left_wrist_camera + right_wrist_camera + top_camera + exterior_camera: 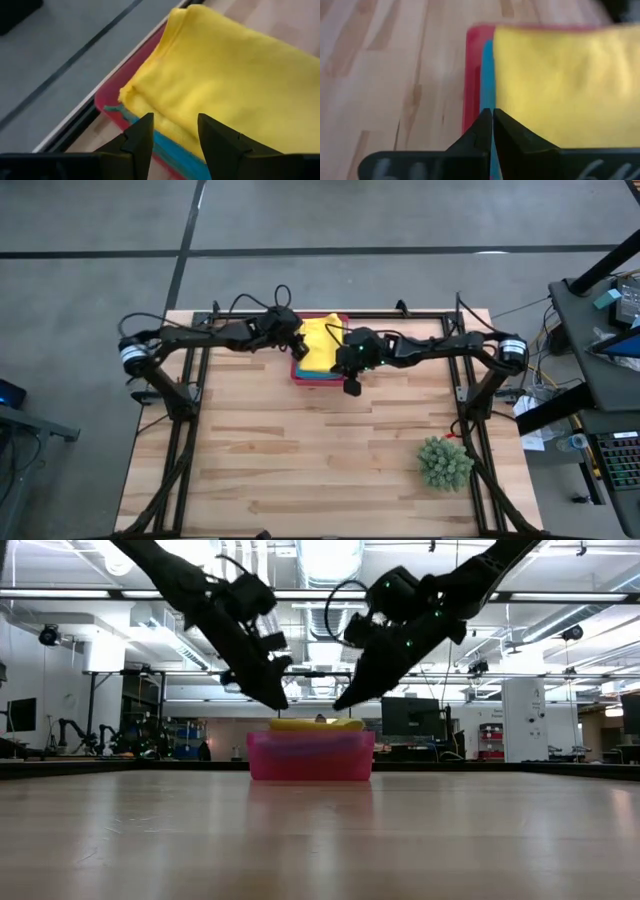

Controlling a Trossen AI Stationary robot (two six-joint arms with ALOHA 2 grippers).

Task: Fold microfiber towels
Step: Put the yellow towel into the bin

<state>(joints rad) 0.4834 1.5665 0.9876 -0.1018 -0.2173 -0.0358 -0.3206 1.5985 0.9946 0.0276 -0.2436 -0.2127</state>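
A folded yellow towel (318, 340) (225, 75) (560, 85) lies on top of a turquoise towel (175, 152) (487, 75) inside the pink tray (297, 370) (310, 755) at the table's far middle. My left gripper (298, 345) (175, 132) hangs open above the stack's left edge. In the low view its fingertips (278, 700) are clear of the cloth. My right gripper (350, 383) (492, 122) is shut and hovers over the tray's near right part, its tips (340, 703) above the towels.
A spiky green plant (444, 462) stands near the table's right front corner. Bare wooden tabletop (300, 450) stretches from the tray to the near edge. The black frame rails (185, 410) run along both sides of the table.
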